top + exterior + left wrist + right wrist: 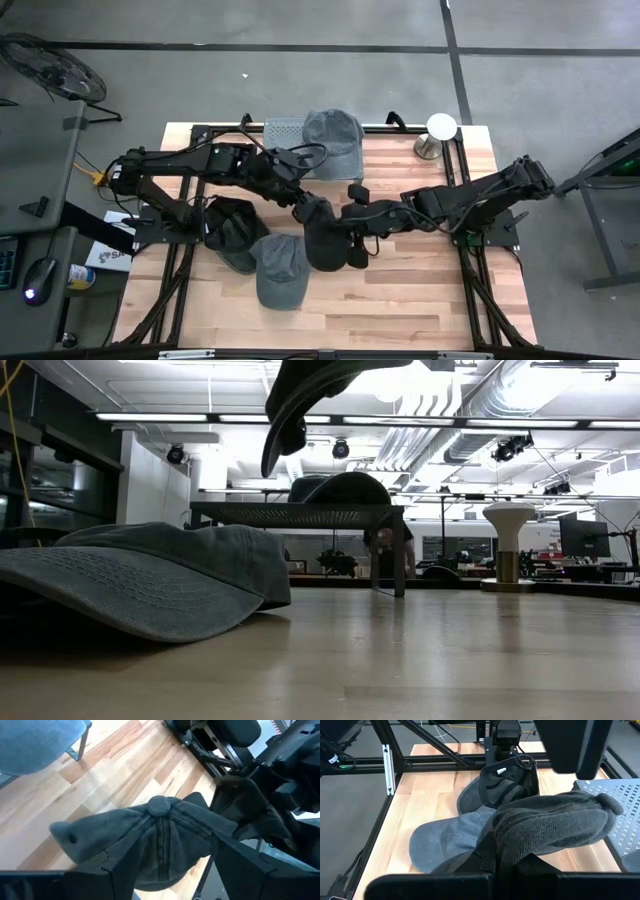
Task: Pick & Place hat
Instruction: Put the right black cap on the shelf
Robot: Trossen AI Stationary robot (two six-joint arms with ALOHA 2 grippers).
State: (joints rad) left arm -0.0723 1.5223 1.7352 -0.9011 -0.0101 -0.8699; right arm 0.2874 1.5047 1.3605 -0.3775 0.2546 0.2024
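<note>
A dark grey hat (322, 240) hangs above the middle of the table between my two grippers; in the low view it shows at the top (300, 400). My left gripper (303, 207) comes from the left and is shut on its crown (159, 820). My right gripper (345, 228) comes from the right and is shut on its lower edge. A lighter grey hat (280, 268) and a black hat (232, 230) lie on the table below. A blue-grey hat (332, 142) sits on a mesh stand (283, 130) at the far edge. My left gripper has the hat's crown between its two fingers (117, 867), below the top button (159, 806), slanting down from the table's left. The hat is clear of the table. My right gripper pinches the hat's edge (500, 845) between its shut fingers, slanting down from the right; the crown stretches away ahead of it.
A white knob on a metal post (441, 127) stands at the far right corner. Black frame rails (470, 280) run along both sides of the wooden table. The near half of the table (400, 310) shows bare wood.
</note>
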